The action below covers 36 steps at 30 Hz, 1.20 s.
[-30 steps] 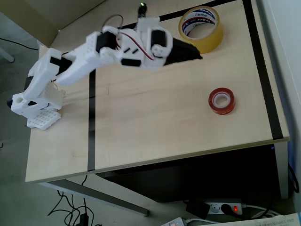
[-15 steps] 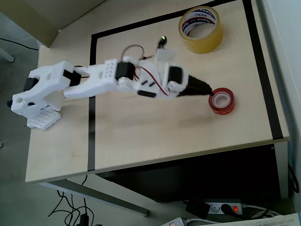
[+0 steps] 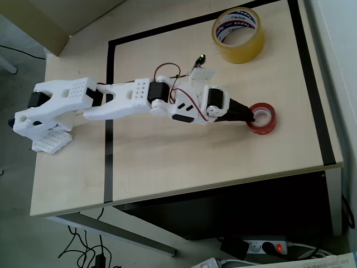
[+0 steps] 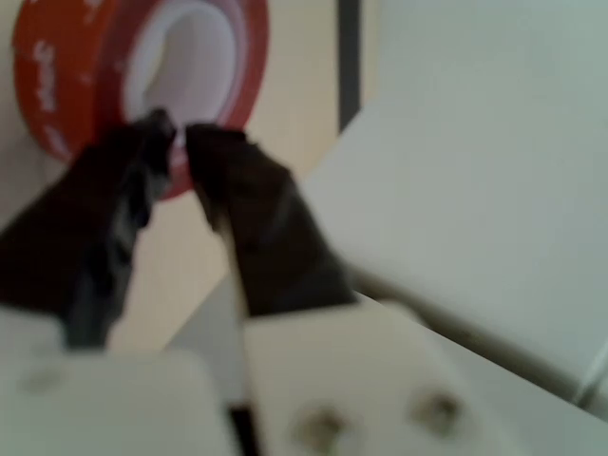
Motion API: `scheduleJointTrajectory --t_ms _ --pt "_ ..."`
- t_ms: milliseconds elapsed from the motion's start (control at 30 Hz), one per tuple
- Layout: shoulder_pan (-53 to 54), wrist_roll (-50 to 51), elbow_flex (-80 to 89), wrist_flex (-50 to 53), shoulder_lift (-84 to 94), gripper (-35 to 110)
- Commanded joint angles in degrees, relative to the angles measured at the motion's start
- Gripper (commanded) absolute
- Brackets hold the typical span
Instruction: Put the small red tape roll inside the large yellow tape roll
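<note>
Claw (image 4: 180, 138) tips nearly shut at red roll (image 4: 57, 66) rim; grip unclear, blurry.

A light wooden desk (image 3: 184, 151) with black tape lines carries the large yellow tape roll (image 3: 238, 34) at one o'clock, the small red tape roll (image 3: 264, 118) at three, and the arm's white base (image 3: 47, 131) at nine.

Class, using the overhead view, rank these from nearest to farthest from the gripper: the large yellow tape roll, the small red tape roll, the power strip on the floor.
1. small red tape roll, at the gripper tips.
2. large yellow tape roll, table's top edge.
3. power strip, on the floor below the table.
</note>
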Motion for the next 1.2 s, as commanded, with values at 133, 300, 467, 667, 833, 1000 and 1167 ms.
scheduleJointTrajectory --t_ms 133,300,467,667,833,1000,1167 --pt "-2.20 -3.16 -9.93 31.73 8.96 0" --pt "-4.31 -2.81 -13.27 49.75 15.91 0" --pt "-7.03 -2.81 -15.56 60.47 19.60 0" --pt "-5.71 -2.72 -20.57 59.24 20.21 11" --pt "-3.87 -3.52 -12.48 54.58 26.98 23" --pt "-3.43 -5.98 -6.68 53.35 24.08 27" --pt "-3.08 -6.94 -7.03 52.21 16.00 27"
